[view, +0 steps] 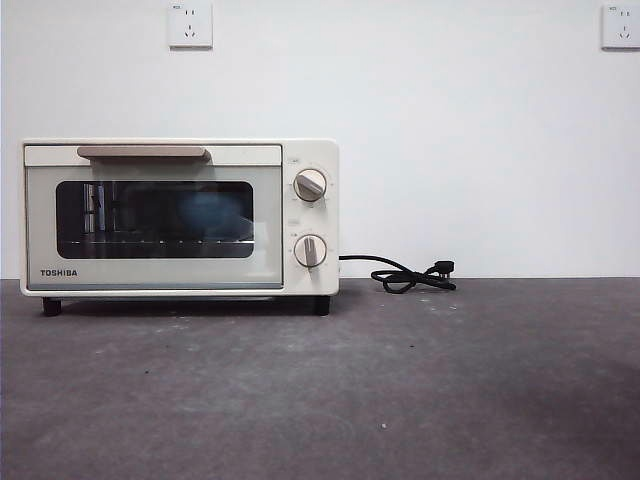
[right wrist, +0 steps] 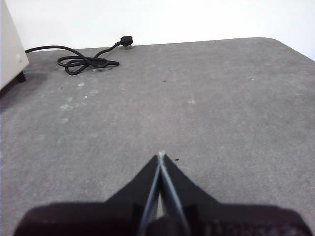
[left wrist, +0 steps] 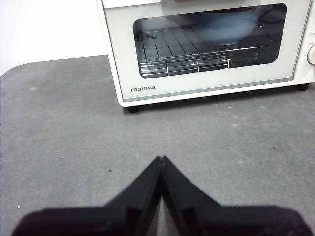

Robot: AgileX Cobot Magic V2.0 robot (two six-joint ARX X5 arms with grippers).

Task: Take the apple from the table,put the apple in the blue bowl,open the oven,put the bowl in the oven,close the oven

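Observation:
The cream-white Toshiba oven (view: 180, 218) stands at the left of the table (view: 400, 390) with its glass door closed. Through the glass I make out the blue bowl (view: 212, 214) resting on the wire rack; it shows again in the left wrist view as the blue bowl (left wrist: 224, 27). The apple is hidden from every view. My left gripper (left wrist: 161, 158) hovers shut over the table a short way in front of the oven (left wrist: 206, 49), holding nothing. My right gripper (right wrist: 161, 154) is shut and empty over bare table to the oven's right.
The oven's black cord (view: 410, 276) lies coiled on the table right of the oven, by the wall; the cord (right wrist: 83, 61) also shows ahead of the right gripper. Two wall sockets (view: 190, 24) sit high on the white wall.

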